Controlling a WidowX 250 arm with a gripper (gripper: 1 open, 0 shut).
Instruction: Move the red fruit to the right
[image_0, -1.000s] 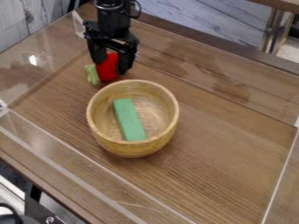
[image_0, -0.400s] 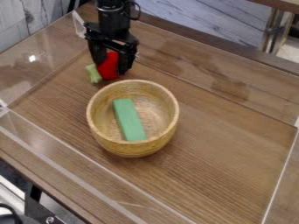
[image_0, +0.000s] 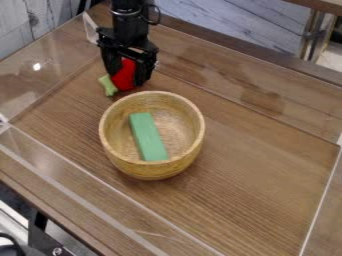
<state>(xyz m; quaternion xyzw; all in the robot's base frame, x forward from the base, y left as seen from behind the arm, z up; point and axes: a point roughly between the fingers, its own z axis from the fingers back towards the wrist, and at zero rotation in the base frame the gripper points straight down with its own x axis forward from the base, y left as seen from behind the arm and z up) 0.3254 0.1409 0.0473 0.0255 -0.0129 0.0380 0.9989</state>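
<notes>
Currently at the grasp step: gripper (image_0: 126, 75) in the upper left of the frame, fingers spread wide to either side of the red fruit (image_0: 124, 73), not yet pinching. Fruit rests on the table (image_0: 254, 170), just above the wooden bowl (image_0: 151, 134) holding a green block (image_0: 147, 136). Next, likely: close, lift, carry rightward. Wood-grain surface, clear walls around.

Wooden bowl (image_0: 118, 158) on table (image_0: 254, 140); green block (image_0: 147, 136) inside.

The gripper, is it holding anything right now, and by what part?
Nothing held yet: the gripper stands open, its fingers around the red fruit on the table.
</notes>
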